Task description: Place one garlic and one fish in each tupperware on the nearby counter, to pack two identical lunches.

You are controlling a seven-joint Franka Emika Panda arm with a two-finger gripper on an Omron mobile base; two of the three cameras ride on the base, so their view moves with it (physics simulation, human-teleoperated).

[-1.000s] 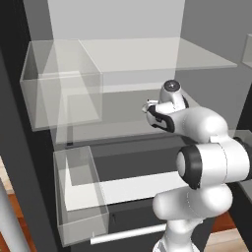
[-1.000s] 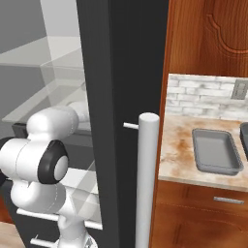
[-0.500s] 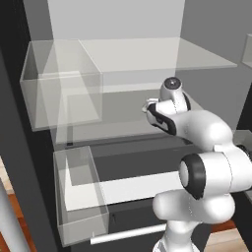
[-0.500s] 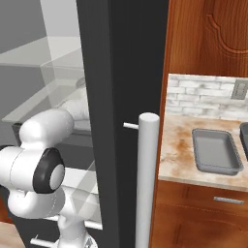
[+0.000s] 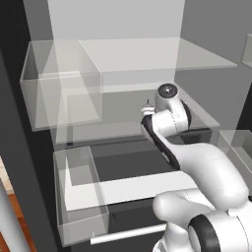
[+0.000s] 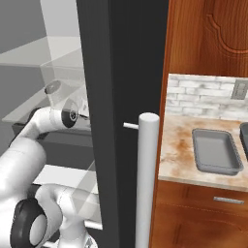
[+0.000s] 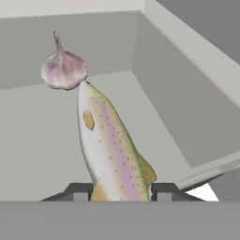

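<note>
Gripper [image 7: 123, 191] clamped tight on the fish [image 7: 110, 145] by its middle; garlic [image 7: 64, 69] touches its far nose — lifting could knock it rolling.

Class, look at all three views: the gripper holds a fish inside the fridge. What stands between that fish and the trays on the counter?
The dark fridge wall stands between the fish in the gripper and the tray on the counter. A garlic touches the fish's nose.
</note>
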